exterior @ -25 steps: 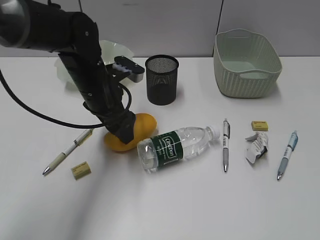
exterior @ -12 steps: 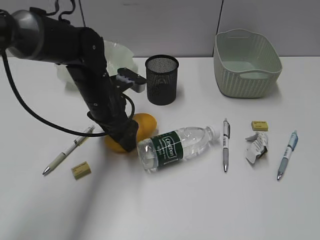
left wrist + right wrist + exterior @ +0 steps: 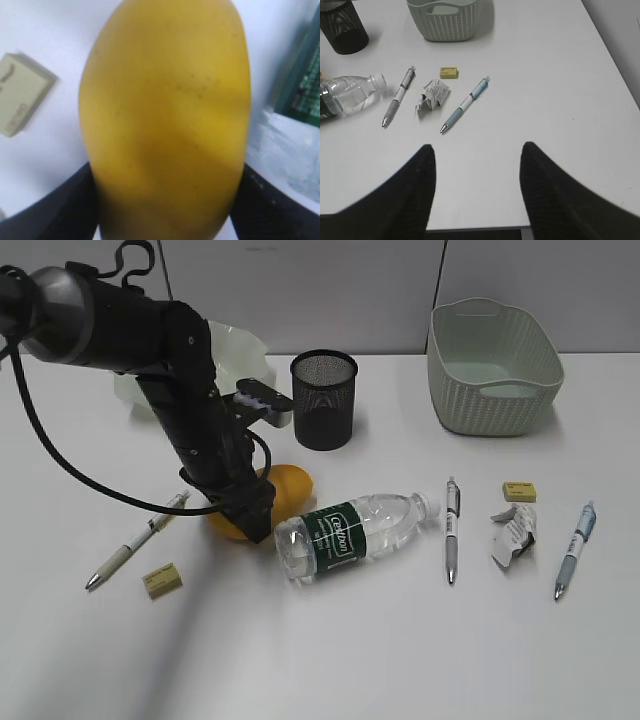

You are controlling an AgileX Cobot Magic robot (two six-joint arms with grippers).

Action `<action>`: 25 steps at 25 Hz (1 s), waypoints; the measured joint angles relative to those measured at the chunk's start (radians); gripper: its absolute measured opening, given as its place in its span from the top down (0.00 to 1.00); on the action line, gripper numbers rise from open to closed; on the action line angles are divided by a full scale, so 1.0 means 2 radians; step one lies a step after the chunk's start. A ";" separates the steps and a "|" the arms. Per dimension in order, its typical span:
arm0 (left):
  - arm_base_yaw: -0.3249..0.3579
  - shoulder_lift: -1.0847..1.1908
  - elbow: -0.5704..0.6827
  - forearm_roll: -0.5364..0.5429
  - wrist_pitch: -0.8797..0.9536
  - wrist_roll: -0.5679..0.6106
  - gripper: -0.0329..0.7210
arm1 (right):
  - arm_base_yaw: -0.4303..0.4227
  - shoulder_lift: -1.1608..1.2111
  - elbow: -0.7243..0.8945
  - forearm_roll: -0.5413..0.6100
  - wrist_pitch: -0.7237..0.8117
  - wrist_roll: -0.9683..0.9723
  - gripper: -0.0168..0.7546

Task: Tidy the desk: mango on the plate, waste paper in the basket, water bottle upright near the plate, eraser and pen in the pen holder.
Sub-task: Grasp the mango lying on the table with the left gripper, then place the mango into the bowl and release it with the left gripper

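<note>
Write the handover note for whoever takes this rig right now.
Left gripper: jaws either side of the mango, which lies on the desk; they are closed on it.
Right gripper: open, empty, above the desk.
Nothing done yet.
Left: mango to plate; waste paper to basket; stand water bottle; erasers and pens into pen holder.

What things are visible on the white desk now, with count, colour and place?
Oval mango: 1, yellow-orange, left-centre, between left pincer fingers.
Clear plastic bottle: 1, green label, lying centre.
Mesh pen holder: 1, black, back centre.
Woven-pattern basket: 1, sage-green, back right.
Wavy-rimmed plate: 1, pale green, back left.
Pens: 3, two right, one left.
Erasers: 2, yellow.
Crumpled paper: 1, white, right.
Left pincer: black, around mango.
Right pincer: black, open.
</note>
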 joint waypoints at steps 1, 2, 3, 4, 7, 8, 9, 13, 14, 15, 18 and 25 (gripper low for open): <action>0.000 0.000 0.000 0.000 0.001 0.000 0.23 | 0.000 0.000 0.000 0.000 0.000 0.000 0.41; 0.000 0.000 -0.001 0.000 0.004 0.000 0.23 | 0.000 0.000 0.000 0.000 0.000 0.000 0.41; 0.000 0.000 -0.002 0.000 0.008 0.000 0.23 | 0.000 0.000 0.000 0.000 0.000 0.000 0.41; 0.000 -0.001 -0.003 0.000 0.014 0.000 0.23 | 0.000 0.000 0.000 0.000 0.000 0.000 0.41; 0.000 -0.012 -0.013 0.001 0.034 0.000 0.23 | 0.000 0.000 0.000 0.000 0.000 0.000 0.41; 0.000 -0.018 -0.017 0.001 0.038 0.000 0.23 | 0.000 0.000 0.000 0.000 0.000 0.000 0.41; 0.000 -0.026 -0.022 0.001 0.042 0.000 0.23 | 0.000 0.000 0.000 0.000 0.000 0.000 0.41; 0.003 -0.059 -0.055 0.002 0.059 -0.002 0.23 | 0.000 0.000 0.000 0.000 0.000 0.000 0.41; 0.007 -0.065 -0.065 0.002 0.063 -0.004 0.23 | 0.000 0.000 0.000 0.000 0.000 0.000 0.41; 0.011 -0.070 -0.074 0.001 0.065 -0.006 0.23 | 0.000 0.000 0.000 0.000 0.000 0.000 0.41; 0.035 -0.080 -0.114 0.002 0.075 -0.011 0.23 | 0.000 0.000 0.000 0.000 0.000 0.000 0.41; 0.109 -0.080 -0.162 0.001 0.057 -0.015 0.23 | 0.000 0.000 0.000 0.000 0.000 0.000 0.41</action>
